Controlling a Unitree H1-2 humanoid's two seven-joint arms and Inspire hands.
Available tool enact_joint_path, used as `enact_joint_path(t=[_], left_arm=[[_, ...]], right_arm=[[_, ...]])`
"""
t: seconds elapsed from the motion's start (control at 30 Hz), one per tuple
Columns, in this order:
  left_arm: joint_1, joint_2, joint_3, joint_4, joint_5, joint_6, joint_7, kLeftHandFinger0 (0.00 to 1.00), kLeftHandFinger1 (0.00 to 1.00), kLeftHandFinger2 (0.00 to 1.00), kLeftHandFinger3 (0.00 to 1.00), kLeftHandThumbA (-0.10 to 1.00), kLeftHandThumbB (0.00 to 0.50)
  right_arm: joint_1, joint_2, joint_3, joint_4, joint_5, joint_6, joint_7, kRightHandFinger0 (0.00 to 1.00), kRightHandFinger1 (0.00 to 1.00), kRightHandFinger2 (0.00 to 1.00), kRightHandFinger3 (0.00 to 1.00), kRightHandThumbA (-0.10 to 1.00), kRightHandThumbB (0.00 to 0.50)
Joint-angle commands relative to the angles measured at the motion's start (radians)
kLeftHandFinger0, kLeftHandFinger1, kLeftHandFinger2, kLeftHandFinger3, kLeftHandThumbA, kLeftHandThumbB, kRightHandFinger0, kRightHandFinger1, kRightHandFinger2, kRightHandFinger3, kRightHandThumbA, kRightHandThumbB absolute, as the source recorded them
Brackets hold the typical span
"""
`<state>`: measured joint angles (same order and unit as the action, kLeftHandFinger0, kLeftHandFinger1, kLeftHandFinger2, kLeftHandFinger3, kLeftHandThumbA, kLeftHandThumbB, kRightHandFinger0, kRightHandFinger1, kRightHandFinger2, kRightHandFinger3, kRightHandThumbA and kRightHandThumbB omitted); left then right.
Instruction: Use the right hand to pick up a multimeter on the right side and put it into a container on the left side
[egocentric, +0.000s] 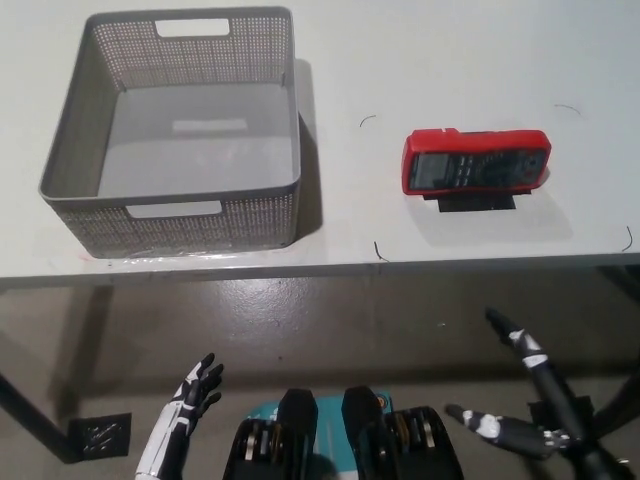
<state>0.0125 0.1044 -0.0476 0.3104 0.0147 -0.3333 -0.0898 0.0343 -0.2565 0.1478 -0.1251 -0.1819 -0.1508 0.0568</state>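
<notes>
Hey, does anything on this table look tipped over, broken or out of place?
Nothing stands out. The red multimeter lies on its black stand, undamaged. The grey basket sits upright and empty. Both hands, left and right, hang below the table edge.

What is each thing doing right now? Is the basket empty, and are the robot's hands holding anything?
Basket: empty, upright on the table's left side.
Multimeter: lying on the table's right side, untouched.
Left hand: open, low, below the table edge.
Right hand: open, low, holding nothing.
</notes>
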Motion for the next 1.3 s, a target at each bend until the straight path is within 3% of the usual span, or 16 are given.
enact_joint_path(t=[0.0,0.17,0.3,0.4,0.57,0.8,0.97,1.2,1.27], left_arm=[[-0.030,0.017,-0.013,-0.045,-0.015,-0.036,-0.038,1.00,1.00,1.00,1.00,1.00,0.349],[-0.032,0.019,-0.015,-0.047,-0.012,-0.025,-0.041,1.00,1.00,1.00,1.00,1.00,0.367],[-0.029,0.022,-0.017,-0.048,-0.014,-0.027,-0.046,1.00,1.00,1.00,1.00,1.00,0.376],[-0.031,0.023,-0.016,-0.047,-0.013,-0.026,-0.049,1.00,1.00,1.00,1.00,1.00,0.359],[-0.035,0.026,-0.015,-0.044,-0.006,-0.015,-0.046,1.00,1.00,1.00,1.00,1.00,0.366],[-0.035,0.026,-0.016,-0.041,-0.009,-0.016,-0.052,1.00,1.00,1.00,1.00,1.00,0.367],[-0.037,0.026,-0.017,-0.031,-0.004,-0.029,-0.053,1.00,1.00,1.00,1.00,1.00,0.371],[-0.034,0.025,-0.020,-0.034,0.000,-0.021,-0.054,1.00,1.00,1.00,1.00,1.00,0.372],[-0.034,0.025,-0.020,-0.033,-0.001,-0.025,-0.054,1.00,1.00,1.00,1.00,1.00,0.365]], right_arm=[[-0.001,-0.105,-0.067,-0.262,-0.095,0.088,0.052,1.00,1.00,1.00,1.00,1.00,0.338],[-0.097,-0.209,-0.112,-0.446,-0.271,0.247,0.143,1.00,1.00,1.00,1.00,1.00,0.424],[-0.255,-0.282,-0.101,-0.460,-0.322,0.348,0.232,1.00,1.00,1.00,1.00,1.00,0.391],[-0.415,-0.336,-0.050,-0.409,-0.356,0.444,0.333,1.00,1.00,1.00,1.00,1.00,0.397],[-0.654,-0.390,0.054,-0.240,-0.360,0.527,0.469,1.00,1.00,1.00,1.00,1.00,0.370],[-0.934,-0.362,0.205,0.089,-0.395,0.558,0.580,1.00,1.00,1.00,1.00,1.00,0.378],[-1.080,-0.309,0.301,0.351,-0.430,0.536,0.585,1.00,1.00,1.00,1.00,1.00,0.410],[-1.196,-0.230,0.377,0.611,-0.430,0.504,0.561,1.00,1.00,1.00,1.00,1.00,0.403],[-1.230,-0.202,0.404,0.698,-0.444,0.488,0.552,1.00,1.00,1.00,1.00,1.00,0.434]])
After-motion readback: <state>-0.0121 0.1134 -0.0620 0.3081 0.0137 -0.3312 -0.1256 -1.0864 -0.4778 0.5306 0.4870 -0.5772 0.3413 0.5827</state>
